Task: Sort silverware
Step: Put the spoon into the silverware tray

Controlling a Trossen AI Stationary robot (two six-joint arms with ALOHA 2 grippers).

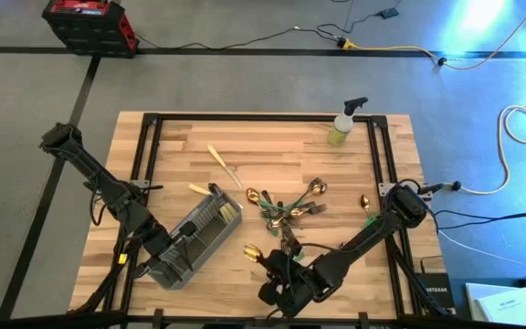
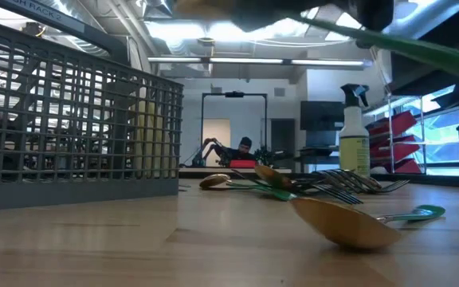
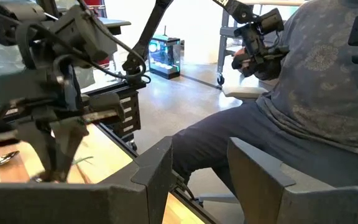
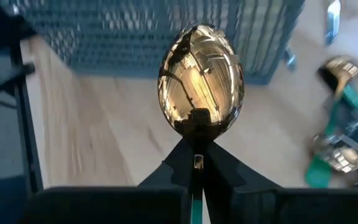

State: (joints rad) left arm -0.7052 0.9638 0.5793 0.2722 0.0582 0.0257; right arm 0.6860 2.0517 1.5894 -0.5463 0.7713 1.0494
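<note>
Right tool clenched on green-handled spoon, lifted above bench front edge, near mesh caddy. Left tool over caddy, parted, empty. Remaining silverware piled mid-bench.

Right gripper clamped (left gripper parted).

A grey wire-mesh caddy lies at an angle near the table's front-left corner. A yellow-green spray bottle stands upright by the far edge, towards the right corner. Beyond the table sits a person, and a red-topped black case rests on the floor.
</note>
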